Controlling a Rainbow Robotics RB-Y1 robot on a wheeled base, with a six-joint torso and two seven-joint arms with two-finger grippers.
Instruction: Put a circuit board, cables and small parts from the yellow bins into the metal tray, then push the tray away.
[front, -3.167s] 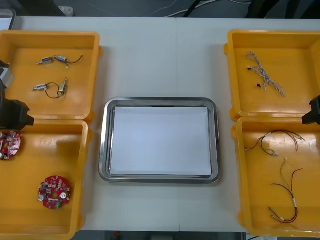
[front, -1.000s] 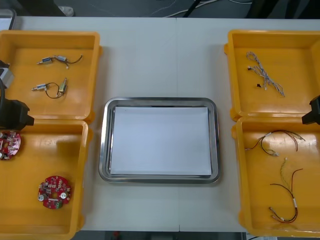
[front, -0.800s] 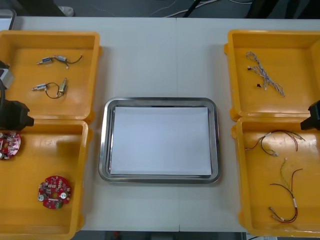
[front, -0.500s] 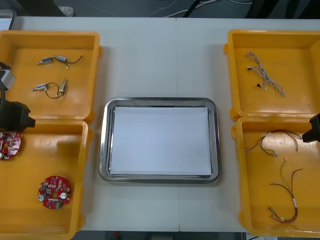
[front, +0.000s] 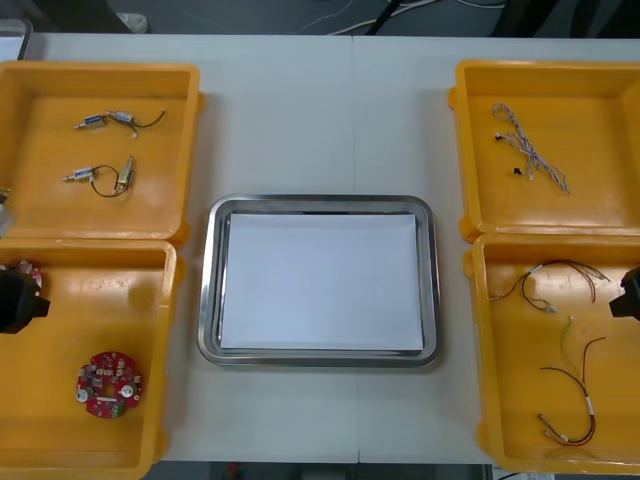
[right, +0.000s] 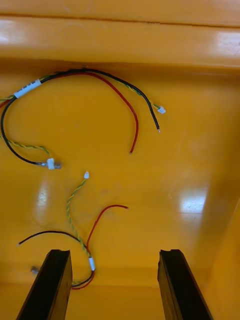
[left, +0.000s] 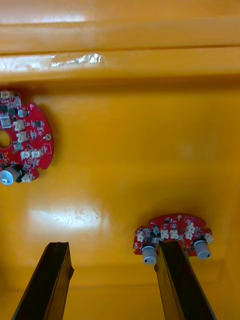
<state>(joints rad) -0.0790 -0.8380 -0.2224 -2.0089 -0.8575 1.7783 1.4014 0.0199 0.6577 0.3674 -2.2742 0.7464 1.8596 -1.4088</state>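
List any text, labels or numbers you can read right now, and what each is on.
No text is readable.
Red circuit boards: any printing is too small to read.
White tag on the cable: nothing legible.
Yellow bins and metal tray: no marks seen.

We look down on a pale, matte grey surface (front: 300, 120) that spans the scene from left to right. A thin seam (front: 352, 110) runs from its far edge toward the middle, splitting it into two panels. Beyond the far edge lies a strip of dark floor (front: 250, 15). A few pale cords (front: 336, 13) trail across it near the centre, and dark shapes (front: 545, 15) stand at the far right, too cropped for us to identify. Along the near edge we see another narrow dark band (front: 320, 470). The light is soft and even, leaving only faint shadows.
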